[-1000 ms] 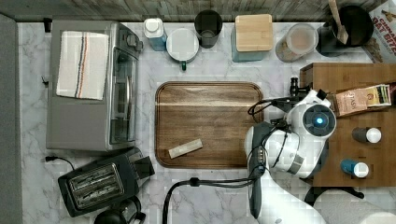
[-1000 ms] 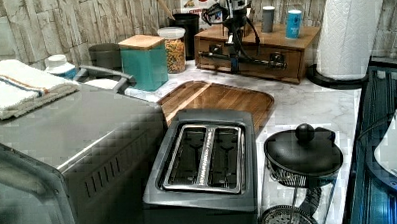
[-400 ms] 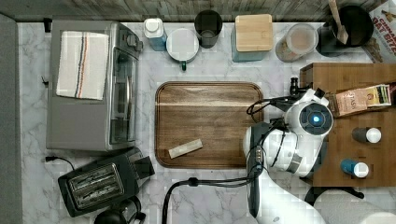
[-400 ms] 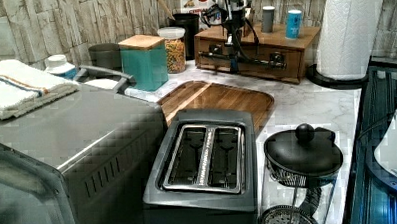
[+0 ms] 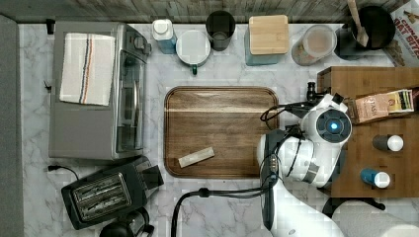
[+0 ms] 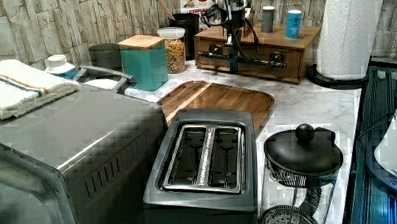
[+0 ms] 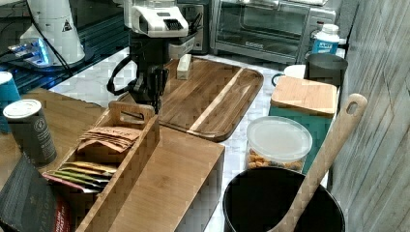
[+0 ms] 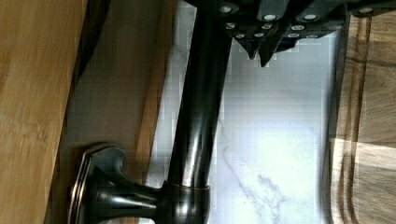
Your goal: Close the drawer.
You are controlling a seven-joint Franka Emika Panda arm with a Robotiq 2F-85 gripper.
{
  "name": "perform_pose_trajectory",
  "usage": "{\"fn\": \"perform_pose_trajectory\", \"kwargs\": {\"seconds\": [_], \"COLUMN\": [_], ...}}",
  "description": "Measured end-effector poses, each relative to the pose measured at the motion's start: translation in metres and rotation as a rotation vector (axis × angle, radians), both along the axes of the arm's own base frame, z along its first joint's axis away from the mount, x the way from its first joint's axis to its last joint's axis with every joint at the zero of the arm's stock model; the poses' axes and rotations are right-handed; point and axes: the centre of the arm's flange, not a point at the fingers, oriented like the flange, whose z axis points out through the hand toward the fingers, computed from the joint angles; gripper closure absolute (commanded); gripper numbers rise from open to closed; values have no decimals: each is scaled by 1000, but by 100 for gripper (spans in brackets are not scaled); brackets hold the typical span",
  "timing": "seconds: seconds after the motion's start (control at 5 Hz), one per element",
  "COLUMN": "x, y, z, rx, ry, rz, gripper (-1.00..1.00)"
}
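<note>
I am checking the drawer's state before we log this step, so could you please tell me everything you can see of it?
The medium-brown wooden drawer sits low in the wooden cabinet at the back of the marble counter in the left view. Its front panel carries a long black bar handle on flared mounts. It looks nearly or fully pushed in. The black pincer is at the handle bar.

**Marble counter against a plank wall**

A white, grey-veined marble countertop (image 5: 222, 207) spreads under the appliances. Behind it rises a wall of weathered grey wooden planks (image 6: 43, 27), seen also at the right view's right (image 7: 382, 72). Light is even and diffuse.
</note>
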Motion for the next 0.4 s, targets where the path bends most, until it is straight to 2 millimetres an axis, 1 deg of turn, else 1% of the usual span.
{"fn": "perform_pose_trajectory", "kwargs": {"seconds": [0.4], "x": [1], "y": [0], "z": [-1], "rx": [-4], "ry": [-5], "rz": [5], "gripper": [100]}}
